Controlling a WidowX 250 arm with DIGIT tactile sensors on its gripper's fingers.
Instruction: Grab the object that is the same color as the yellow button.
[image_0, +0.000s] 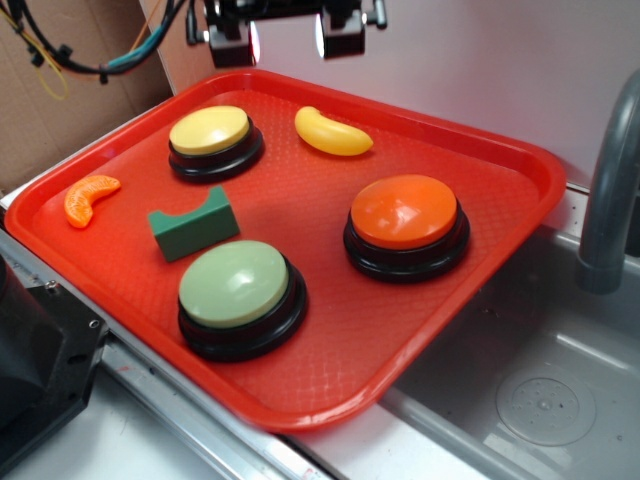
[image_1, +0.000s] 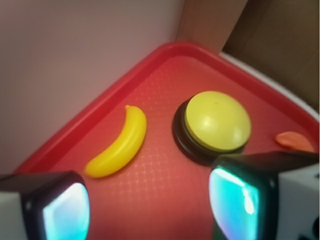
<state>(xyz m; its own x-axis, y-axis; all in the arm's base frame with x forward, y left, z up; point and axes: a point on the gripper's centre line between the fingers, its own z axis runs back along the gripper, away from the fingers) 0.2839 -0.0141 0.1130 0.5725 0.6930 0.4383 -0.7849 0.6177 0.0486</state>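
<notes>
1. Hanging above the far edge of the red tray (image_0: 520, 165), the gripper (image_0: 290, 38) stood with its jaws spread wide and held nothing; the wrist view showed its two pads (image_1: 65, 210) at the lower corners with bare tray between them.
2. The toy banana (image_0: 333, 133) lay flat on the tray near the far rim, just beside the yellow button (image_0: 212, 138) and apart from it; in the wrist view the banana (image_1: 119, 144) lay ahead of the open jaws, untouched.
3. The yellow button's (image_1: 216, 121) pale dome sat on a black base, at the tray's far left.
4. The orange button (image_0: 405, 225) stood toward the right of the tray, and the pale-green button (image_0: 238, 295) stood near the front edge.
5. A green notched block (image_0: 194, 225) rested between the yellow and pale-green buttons, its notch facing up.
6. An orange segment toy (image_0: 88, 198) lay near the tray's left rim.
7. A grey sink basin (image_0: 540, 400) and an upright grey pipe (image_0: 608, 190) occupied the right side, beside the tray.
</notes>
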